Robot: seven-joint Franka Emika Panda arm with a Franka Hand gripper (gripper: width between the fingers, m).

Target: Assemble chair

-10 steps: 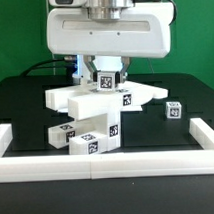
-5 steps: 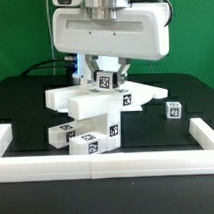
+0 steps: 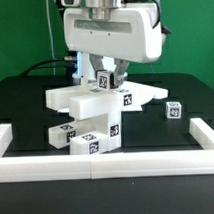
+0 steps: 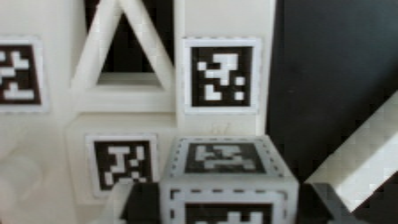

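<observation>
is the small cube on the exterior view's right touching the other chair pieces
No, the cube sits alone on the black table, apart from the joined pieces.

White chair parts (image 3: 75,99) stacked, cube (image 3: 173,110) apart

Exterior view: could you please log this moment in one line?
gripper: straddling tagged white cube over matte white blocky chair assembly | grip: unclear | second white tagged cube: loose, apart
</observation>
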